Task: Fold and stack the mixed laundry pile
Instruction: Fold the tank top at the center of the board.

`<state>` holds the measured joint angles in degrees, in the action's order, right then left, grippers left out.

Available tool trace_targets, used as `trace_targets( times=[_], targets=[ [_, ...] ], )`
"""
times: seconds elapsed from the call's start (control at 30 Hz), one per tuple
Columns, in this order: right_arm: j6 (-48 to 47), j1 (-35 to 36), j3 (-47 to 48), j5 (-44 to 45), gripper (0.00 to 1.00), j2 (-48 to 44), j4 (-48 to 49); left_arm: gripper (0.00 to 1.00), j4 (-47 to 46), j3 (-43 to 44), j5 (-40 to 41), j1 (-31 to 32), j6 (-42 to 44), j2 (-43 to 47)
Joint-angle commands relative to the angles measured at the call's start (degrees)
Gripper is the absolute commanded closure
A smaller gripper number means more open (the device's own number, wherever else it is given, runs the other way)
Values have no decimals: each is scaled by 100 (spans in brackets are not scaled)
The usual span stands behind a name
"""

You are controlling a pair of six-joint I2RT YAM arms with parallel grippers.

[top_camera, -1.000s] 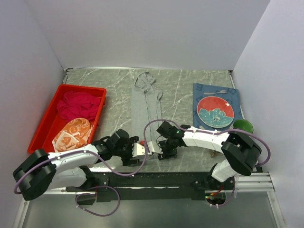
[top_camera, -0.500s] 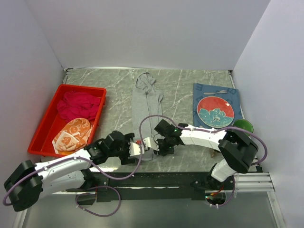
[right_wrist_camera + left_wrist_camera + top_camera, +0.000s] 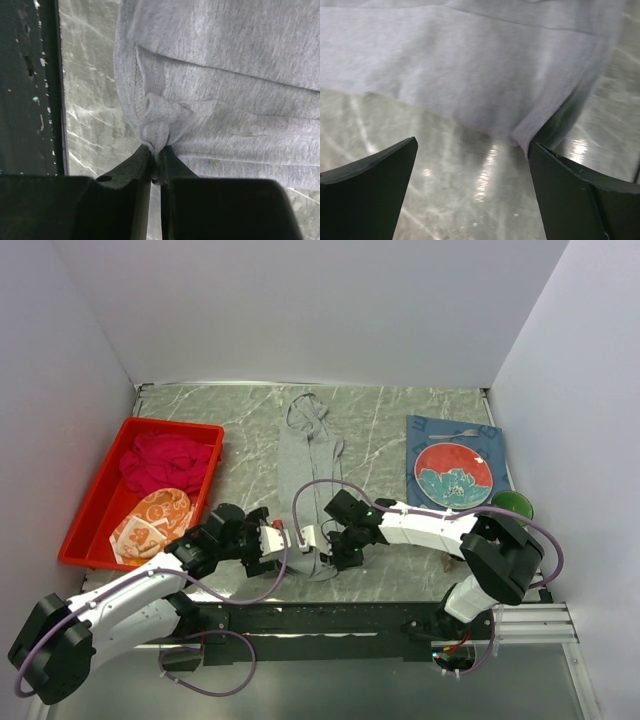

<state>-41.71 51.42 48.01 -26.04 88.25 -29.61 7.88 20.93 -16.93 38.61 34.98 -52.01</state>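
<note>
The long grey garment (image 3: 305,475) lies stretched down the middle of the surface (image 3: 230,430), its narrow end toward the far wall and its hem close to the arm bases. This is probably so that it can be folded end over end.

The right gripper (image 3: 338,552) is clenched on one near corner of that hem. In its wrist view the gripper (image 3: 155,152) has its jaws pressed together on a puckered knot of grey cloth (image 3: 225,75), and the fabric fans out from the pinch.

The left gripper (image 3: 285,540) is spread wide and grasps nothing. From its own camera, the left gripper (image 3: 472,145) sits low over the marble with the other near corner of the garment (image 3: 470,65) just ahead, between the lines of its fingers. Whether one finger already touches the cloth I cannot tell. It seems lined up to take the matching corner, so that both arms could lift the hem evenly.

The rest of the pile waits in the red tray (image 3: 170,424) at the left, right beside the left arm. There the crimson-magenta shirt (image 3: 165,460) is heaped at the far end and the orange-and-white cloth (image 3: 150,520) lies nearer. Neither is folded, so the task looks to be at an early stage.
</note>
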Motion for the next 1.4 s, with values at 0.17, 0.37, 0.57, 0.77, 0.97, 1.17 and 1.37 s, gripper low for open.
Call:
trace_targets(
  times=[0.17,0.37,0.57,0.77,0.97,1.17,1.37],
  targets=[
    [339,-431,174,-630,100,-194,-142,27,302,359,-873,498,237,-345],
    [304,-466,200,-691,100,-141,-239,9,521,360,-970,560,272,-257],
    [269,-519,165,-885,100,-168,-335,6,469,289,-1057,586,431,-239],
    [286,-677,156,-1026,100,-124,-379,6,443,245,-1102,1209,466,-503],
    [330,-677,174,-929,100,-80,-362,14,-162,52,-470,1448,272,-837],
    [313,-668,174,-947,100,-62,-371,37,-621,-54,49,1456,141,-1092],
    [304,-677,191,-946,100,-80,-406,66,-446,-36,-161,1544,289,-1145]
  ],
)
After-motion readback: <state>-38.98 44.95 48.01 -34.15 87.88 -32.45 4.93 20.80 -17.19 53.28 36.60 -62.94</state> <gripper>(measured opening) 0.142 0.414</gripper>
